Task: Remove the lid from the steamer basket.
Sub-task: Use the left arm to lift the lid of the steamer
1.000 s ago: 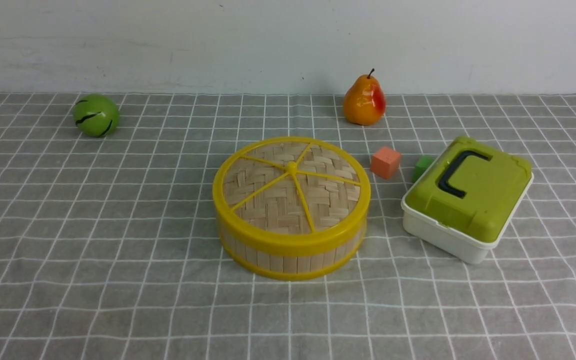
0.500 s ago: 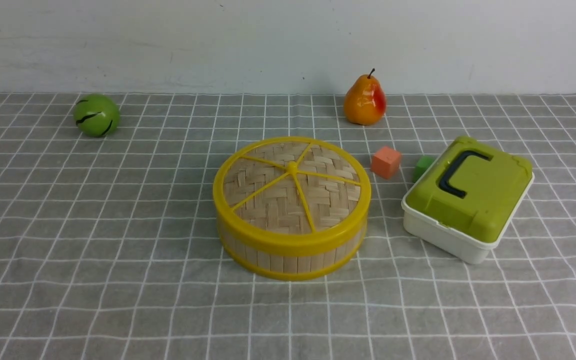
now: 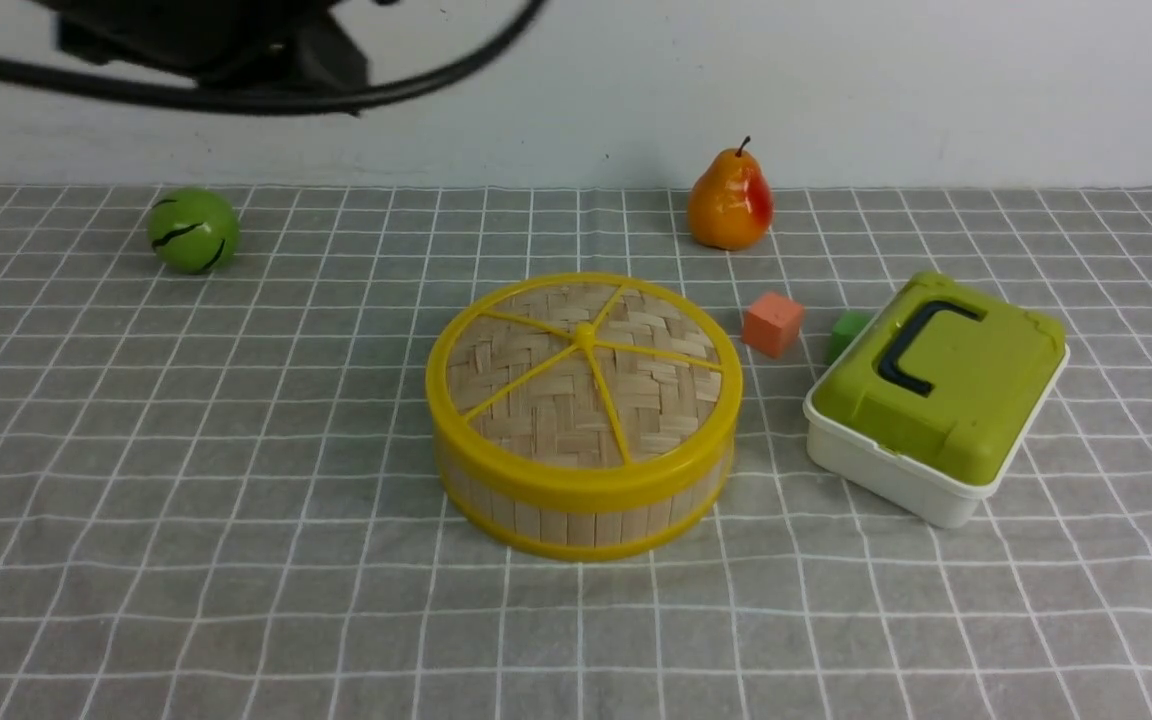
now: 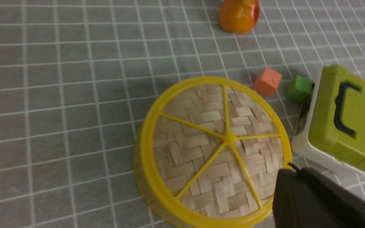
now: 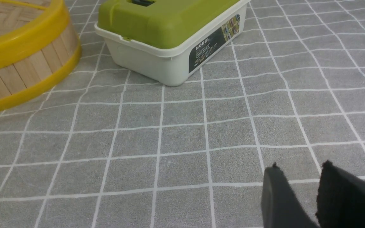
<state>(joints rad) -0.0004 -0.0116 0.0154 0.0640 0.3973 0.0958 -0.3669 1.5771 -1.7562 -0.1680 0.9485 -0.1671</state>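
Note:
The steamer basket [image 3: 576, 520] stands mid-table with bamboo-slat walls and yellow rings. The lid [image 3: 583, 370], woven bamboo with yellow rim, spokes and centre knob, sits flat on it. My left arm [image 3: 236, 50] shows as a dark blur high at the top left. In the left wrist view my left gripper [image 4: 291, 169] is shut and empty, well above the lid [image 4: 201, 148], near the rim on the side facing the box. My right gripper [image 5: 301, 166] hovers low over bare cloth, jaws a little apart, empty, with the basket [image 5: 21, 69] off to one side.
A white box with a green lid and black handle [image 3: 936, 380] stands right of the basket. An orange cube [image 3: 771, 324] and a green cube [image 3: 844, 333] lie between them. A pear [image 3: 729, 205] and a green ball [image 3: 192, 230] sit near the back wall.
My left arm has swung in from the left edge to high at the top left of the front view. Nothing on the table has moved.

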